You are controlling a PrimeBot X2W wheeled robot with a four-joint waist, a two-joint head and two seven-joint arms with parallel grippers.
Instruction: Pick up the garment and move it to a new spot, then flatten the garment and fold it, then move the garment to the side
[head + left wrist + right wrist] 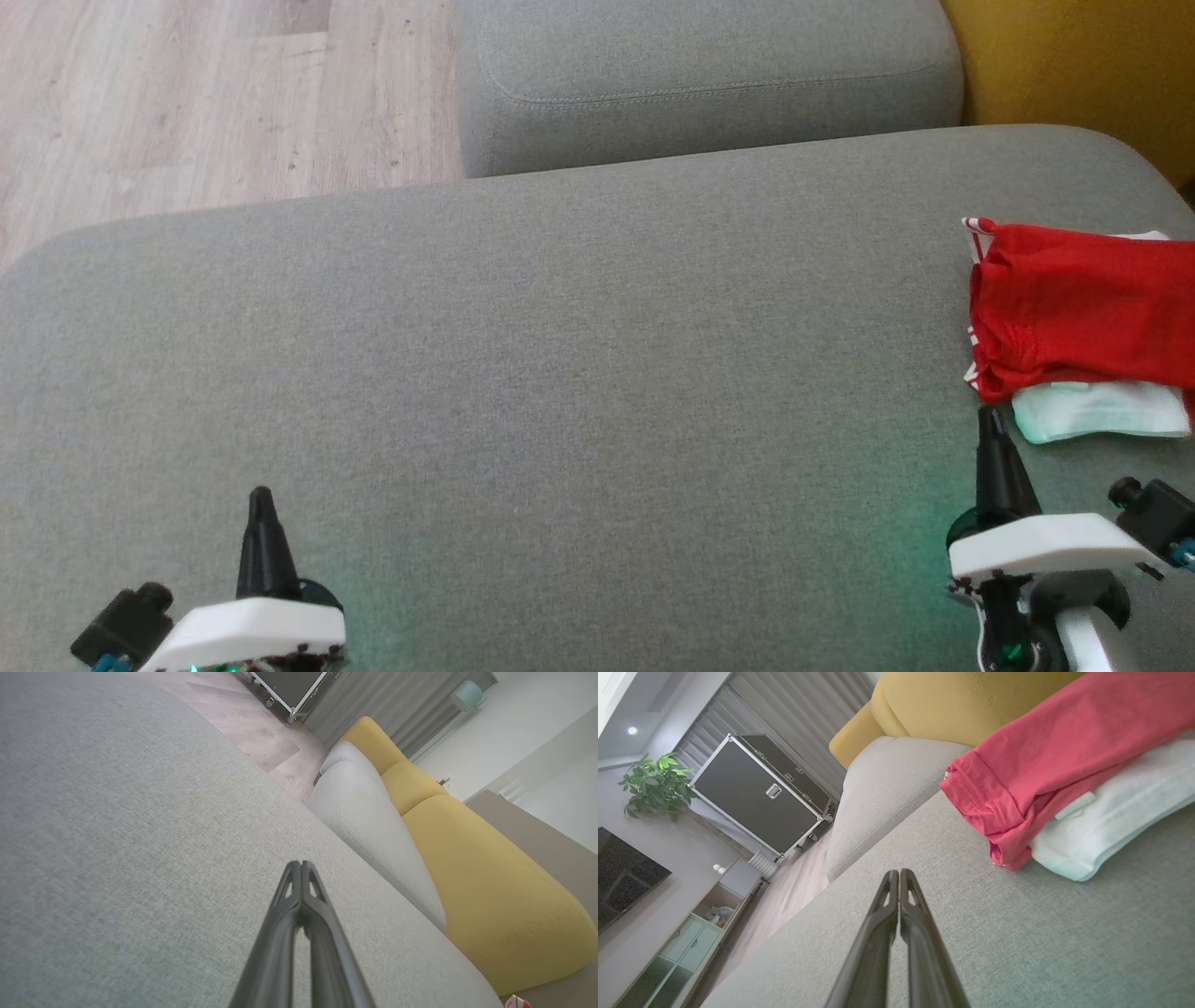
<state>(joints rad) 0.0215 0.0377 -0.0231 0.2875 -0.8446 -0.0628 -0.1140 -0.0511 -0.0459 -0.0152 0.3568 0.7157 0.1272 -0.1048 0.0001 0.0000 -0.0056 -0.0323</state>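
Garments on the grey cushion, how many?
2, stacked at the right edge of the grey cushion: a red garment on top, a white garment under it, poking out toward the robot. The stack runs off frame, so more may be hidden.

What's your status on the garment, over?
Left gripper shut, empty. Right gripper shut, empty, just short of red garment. Garment lies atop white cloth, far right of cushion. Nothing in the way.
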